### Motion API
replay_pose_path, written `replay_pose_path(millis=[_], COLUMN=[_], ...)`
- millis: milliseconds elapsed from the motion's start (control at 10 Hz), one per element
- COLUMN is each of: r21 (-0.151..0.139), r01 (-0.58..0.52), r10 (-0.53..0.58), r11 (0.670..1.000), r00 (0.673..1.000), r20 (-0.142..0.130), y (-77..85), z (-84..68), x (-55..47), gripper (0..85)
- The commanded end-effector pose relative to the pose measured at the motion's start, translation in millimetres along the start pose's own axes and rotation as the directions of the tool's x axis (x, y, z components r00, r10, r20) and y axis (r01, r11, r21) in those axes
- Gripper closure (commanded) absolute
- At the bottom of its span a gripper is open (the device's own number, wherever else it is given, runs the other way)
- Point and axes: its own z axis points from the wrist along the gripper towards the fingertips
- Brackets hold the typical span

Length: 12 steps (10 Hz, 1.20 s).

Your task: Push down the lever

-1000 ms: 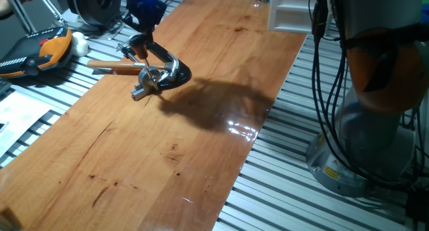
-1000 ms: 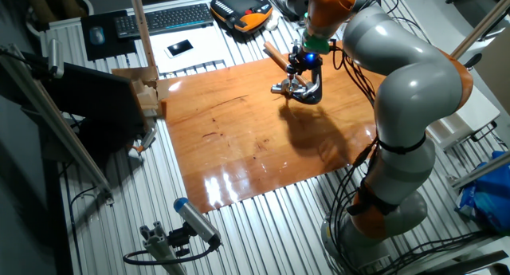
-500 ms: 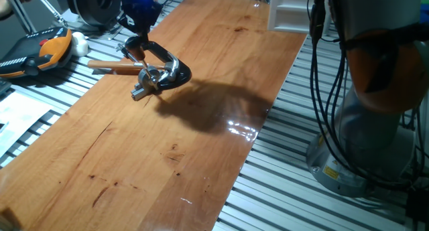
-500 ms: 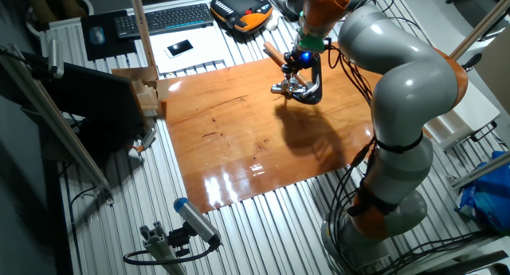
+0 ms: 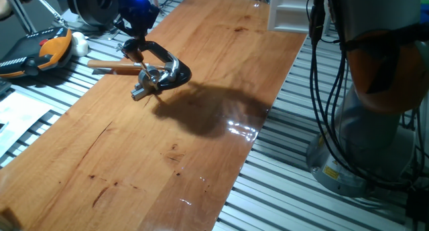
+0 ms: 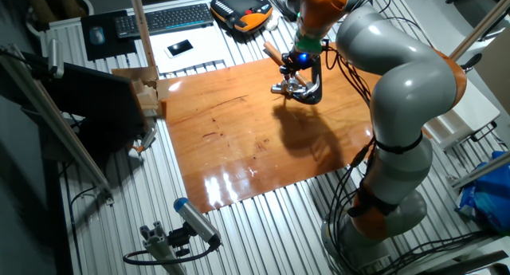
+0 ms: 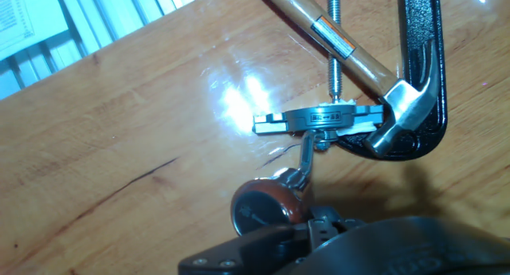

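Observation:
The lever (image 7: 303, 170) is a thin shiny rod with a reddish-brown knob (image 7: 266, 208), hinged on a chrome base (image 7: 319, 119). In one fixed view the lever (image 5: 141, 62) stands tilted up from its base (image 5: 149, 78). My gripper (image 5: 135, 38) hangs right above the knob with its blue light on. In the hand view the gripper (image 7: 325, 227) is a dark mass just behind the knob, fingers together with no gap showing, holding nothing. It also shows in the other fixed view (image 6: 298, 60) over the lever's base (image 6: 287, 88).
A black C-shaped clamp (image 7: 422, 68) curves around the base. A hammer with a tan wooden handle (image 7: 320, 29) lies across it. The wooden board (image 5: 201, 124) rests on a slatted metal table. An orange-and-black device (image 5: 47, 49) lies off the board to the left, and a white box (image 5: 288, 10) stands at the far end.
My gripper has shifted slightly toward the far left above the knob. The lever has tilted further to the left.

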Motion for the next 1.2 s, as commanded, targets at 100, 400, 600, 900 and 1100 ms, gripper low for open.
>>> replay_pose_path(millis=[100, 400, 600, 900, 1100], r21=[-0.002, -0.004, -0.002, -0.008, -0.008], r01=[-0.010, -0.014, -0.003, -0.016, -0.030], r10=[0.010, 0.014, 0.003, 0.016, 0.030], r11=[1.000, 1.000, 1.000, 1.000, 1.000], r00=[1.000, 1.000, 1.000, 1.000, 0.999], r20=[0.001, 0.003, 0.001, 0.013, 0.011], y=[6.0, 8.4, 1.6, 5.9, 14.9], z=[2.9, 1.3, -5.5, 1.3, -0.3], x=[3.8, 3.9, -2.1, -2.9, -0.9], gripper=[85.0, 85.0, 85.0, 85.0, 85.0])
